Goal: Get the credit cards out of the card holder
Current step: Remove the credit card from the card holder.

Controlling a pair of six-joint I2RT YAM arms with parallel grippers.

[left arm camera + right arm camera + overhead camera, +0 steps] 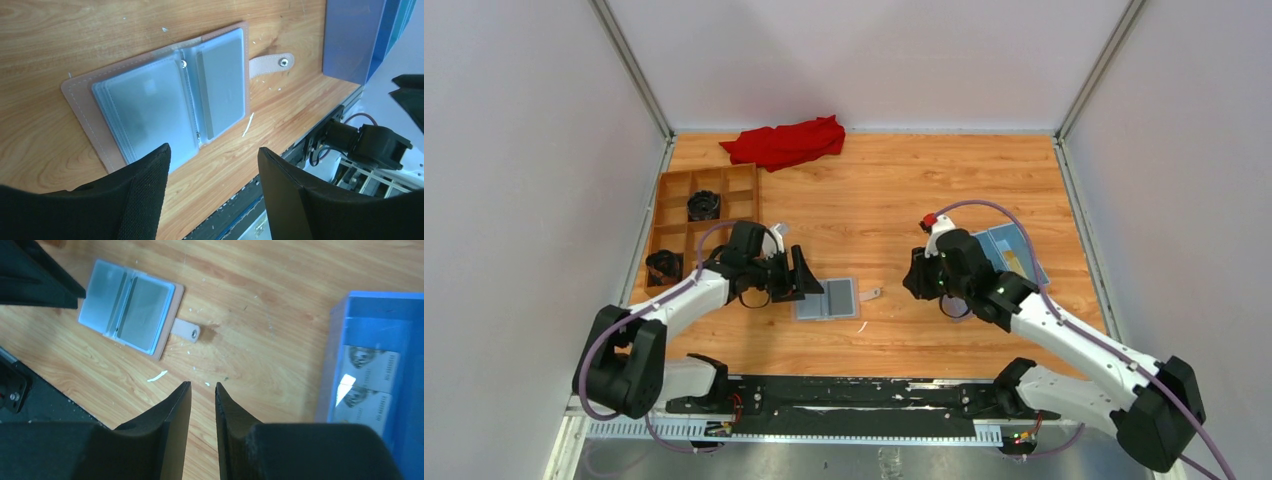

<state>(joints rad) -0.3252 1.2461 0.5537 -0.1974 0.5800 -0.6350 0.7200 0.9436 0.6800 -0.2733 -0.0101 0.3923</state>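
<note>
The card holder (827, 298) lies open and flat on the wooden table, tan-pink outside (80, 107), with clear sleeves facing up (125, 305). Pale grey credit cards (225, 82) show through the sleeves. Its snap strap (272, 63) sticks out to the right. My left gripper (809, 274) is open over the holder's left side, jaws wide (214, 150) with part of the holder between them. My right gripper (914, 275) hovers right of the holder, its jaws (202, 385) a narrow gap apart, holding nothing. Two pale printed cards (367, 365) lie in the blue box.
The blue box (1014, 250) sits right of my right gripper, its wall (340, 340) close by. A brown compartment tray (694, 180) with black items stands at the left. A red cloth (786, 142) lies at the back. The black mounting rail (824, 395) runs along the near edge.
</note>
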